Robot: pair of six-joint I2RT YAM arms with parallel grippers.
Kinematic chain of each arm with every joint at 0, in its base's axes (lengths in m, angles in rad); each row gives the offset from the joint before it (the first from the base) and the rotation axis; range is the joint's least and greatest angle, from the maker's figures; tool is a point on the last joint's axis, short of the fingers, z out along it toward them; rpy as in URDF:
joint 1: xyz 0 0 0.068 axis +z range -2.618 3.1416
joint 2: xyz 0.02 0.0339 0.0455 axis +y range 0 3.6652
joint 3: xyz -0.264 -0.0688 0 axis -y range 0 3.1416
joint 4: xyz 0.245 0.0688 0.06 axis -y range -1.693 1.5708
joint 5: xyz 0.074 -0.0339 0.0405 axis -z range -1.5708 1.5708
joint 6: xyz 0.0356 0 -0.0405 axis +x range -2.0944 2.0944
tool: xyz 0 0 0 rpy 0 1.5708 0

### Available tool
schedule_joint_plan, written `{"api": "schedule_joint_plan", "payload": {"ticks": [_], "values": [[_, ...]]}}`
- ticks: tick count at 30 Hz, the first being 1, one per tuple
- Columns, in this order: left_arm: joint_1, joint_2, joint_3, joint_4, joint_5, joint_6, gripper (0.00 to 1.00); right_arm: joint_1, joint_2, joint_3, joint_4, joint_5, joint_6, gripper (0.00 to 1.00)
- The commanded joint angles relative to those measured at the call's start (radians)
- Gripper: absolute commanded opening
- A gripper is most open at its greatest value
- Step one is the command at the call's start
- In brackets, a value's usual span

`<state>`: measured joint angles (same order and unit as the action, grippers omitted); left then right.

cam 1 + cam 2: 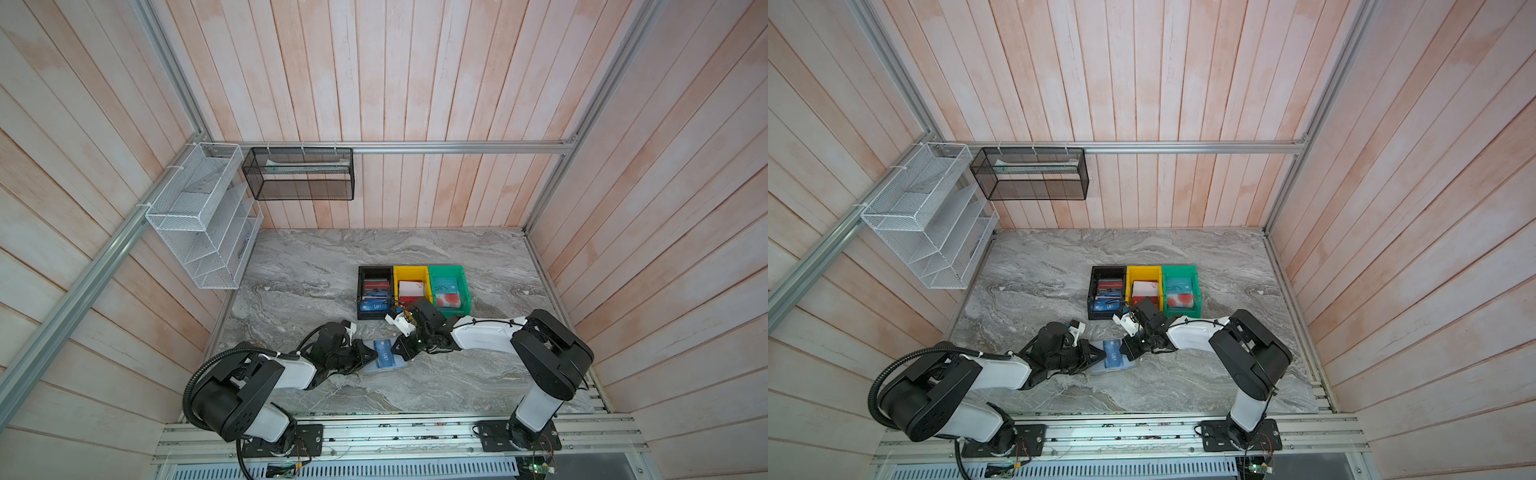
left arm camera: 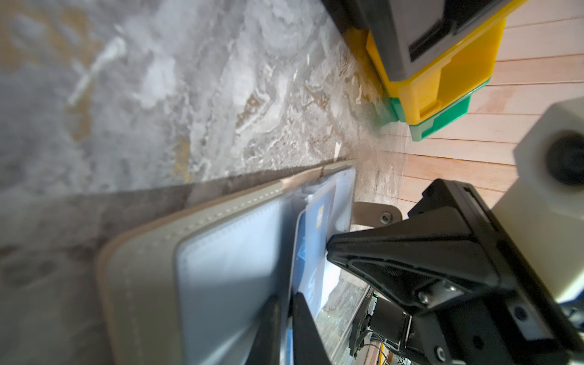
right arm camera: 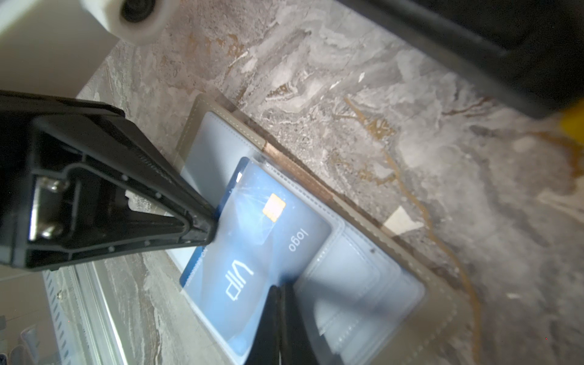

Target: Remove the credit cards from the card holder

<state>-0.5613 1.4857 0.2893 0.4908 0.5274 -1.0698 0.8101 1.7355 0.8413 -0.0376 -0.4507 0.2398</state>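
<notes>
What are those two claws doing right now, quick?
Left claw: closed, pinching the blue card by its edge.
Right claw: closed on the card holder, gripping the clear pocket around that card.

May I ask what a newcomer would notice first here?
Probably the black left gripper and right gripper meeting over the flat grey card holder on the marble table, a blue plastic VIP card between them. Behind stands a bright plastic row: black bin, yellow bin, green bin.
</notes>
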Motion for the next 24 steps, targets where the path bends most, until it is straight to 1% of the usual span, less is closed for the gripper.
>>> {"api": "schedule_joint_plan", "payload": {"ticks": [1, 8, 18, 24], "values": [[0.000, 0.018, 0.017, 0.016, 0.008, 0.007, 0.12, 0.010, 0.044, -0.012, -0.105, 0.000, -0.007, 0.00], [0.000, 0.007, 0.006, 0.007, 0.003, 0.010, 0.00, 0.009, 0.033, -0.015, -0.109, 0.004, -0.005, 0.00], [0.004, -0.028, -0.010, -0.053, -0.009, 0.033, 0.00, -0.007, 0.019, -0.027, -0.123, 0.010, -0.010, 0.00], [0.036, -0.068, -0.054, -0.084, -0.010, 0.039, 0.00, -0.017, 0.024, -0.036, -0.124, 0.006, -0.010, 0.00]]}}
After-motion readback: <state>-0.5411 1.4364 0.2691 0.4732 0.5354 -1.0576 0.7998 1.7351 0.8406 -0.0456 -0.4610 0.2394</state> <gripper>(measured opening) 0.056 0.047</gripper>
